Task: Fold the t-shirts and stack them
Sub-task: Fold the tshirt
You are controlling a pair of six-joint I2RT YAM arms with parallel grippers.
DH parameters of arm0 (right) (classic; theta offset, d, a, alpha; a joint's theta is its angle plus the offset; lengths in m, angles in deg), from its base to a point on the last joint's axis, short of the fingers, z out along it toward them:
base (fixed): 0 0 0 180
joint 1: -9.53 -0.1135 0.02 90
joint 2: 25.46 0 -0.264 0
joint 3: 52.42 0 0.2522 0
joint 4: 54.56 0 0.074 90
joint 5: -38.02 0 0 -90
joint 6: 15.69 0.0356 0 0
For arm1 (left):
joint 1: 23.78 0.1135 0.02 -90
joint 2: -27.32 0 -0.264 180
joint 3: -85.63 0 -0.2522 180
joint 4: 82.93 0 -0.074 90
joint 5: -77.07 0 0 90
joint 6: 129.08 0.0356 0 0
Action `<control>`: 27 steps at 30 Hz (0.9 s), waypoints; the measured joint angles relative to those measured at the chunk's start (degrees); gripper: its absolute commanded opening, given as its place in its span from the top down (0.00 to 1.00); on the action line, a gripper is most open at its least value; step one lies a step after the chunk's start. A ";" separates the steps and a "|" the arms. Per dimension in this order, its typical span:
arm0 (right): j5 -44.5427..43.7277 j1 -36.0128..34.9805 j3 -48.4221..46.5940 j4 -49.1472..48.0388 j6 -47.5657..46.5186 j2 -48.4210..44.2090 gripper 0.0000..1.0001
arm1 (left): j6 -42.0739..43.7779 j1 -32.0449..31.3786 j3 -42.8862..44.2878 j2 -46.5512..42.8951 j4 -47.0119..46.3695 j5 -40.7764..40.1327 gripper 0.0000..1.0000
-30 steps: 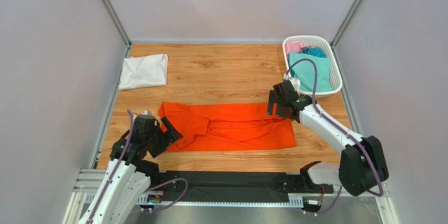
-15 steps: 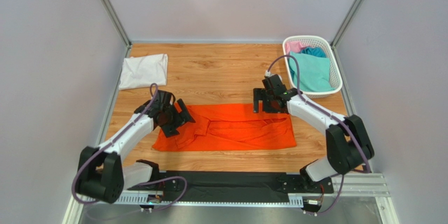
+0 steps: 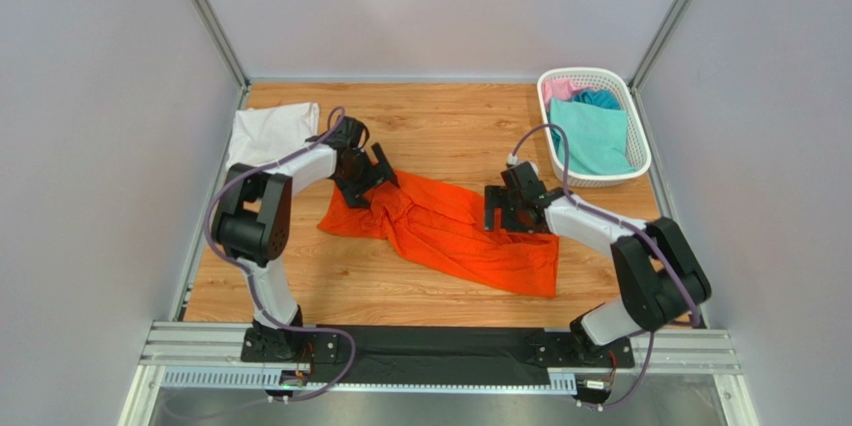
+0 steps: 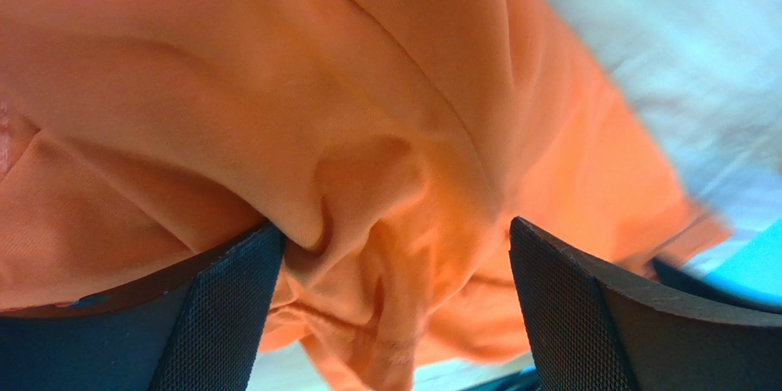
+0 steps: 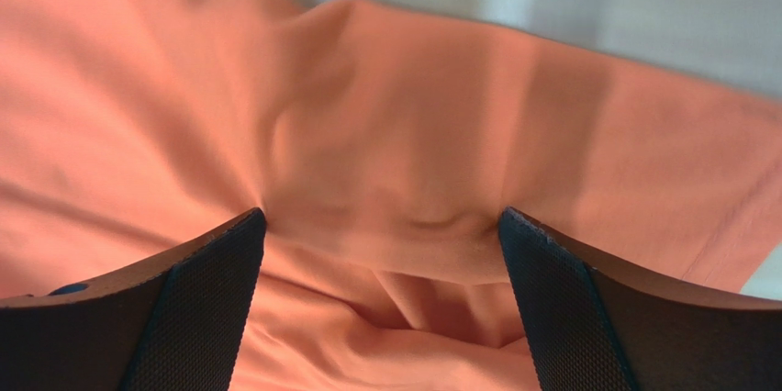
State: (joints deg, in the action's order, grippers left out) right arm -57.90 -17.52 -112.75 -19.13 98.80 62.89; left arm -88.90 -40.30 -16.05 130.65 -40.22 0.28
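Observation:
The bright orange t-shirt (image 3: 450,236) lies rumpled and slanted across the middle of the wooden table. My left gripper (image 3: 375,171) is at its far-left end, jaws apart, with bunched orange cloth (image 4: 367,88) between the fingers (image 4: 220,318). My right gripper (image 3: 502,211) is over the shirt's right part, jaws apart, pressing down on orange cloth (image 5: 413,134) that lies between the pads (image 5: 560,308). A folded white t-shirt (image 3: 270,136) lies at the far left corner. Teal (image 3: 590,136), pink (image 3: 560,89) and blue (image 3: 600,99) shirts lie in the basket.
The white lattice basket (image 3: 590,74) stands at the far right corner. Grey walls close in the table on three sides, and the metal rail (image 3: 440,351) with the arm bases runs along the near edge.
My left gripper has swung far up and to the right, dragging the shirt's left end toward the white shirt. The orange shirt now lies slanted and bunched. My right gripper moved slightly nearer and lower.

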 measured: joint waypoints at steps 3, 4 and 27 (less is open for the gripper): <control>0.85 -2.38 6.91 0.04 1.90 -7.54 0.00 | 0.87 -1.36 10.93 7.93 1.20 -0.13 0.00; 1.20 -3.96 8.70 0.04 2.67 -9.75 0.00 | 1.36 -1.88 15.47 11.06 2.23 -0.02 0.00; 3.30 -37.66 9.60 7.15 14.95 -22.91 0.00 | 12.37 -11.43 47.36 28.83 14.97 -1.49 0.00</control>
State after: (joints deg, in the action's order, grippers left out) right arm -54.60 -55.18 -103.16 -11.98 113.75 39.99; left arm -76.53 -51.73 31.31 159.48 -25.25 -1.21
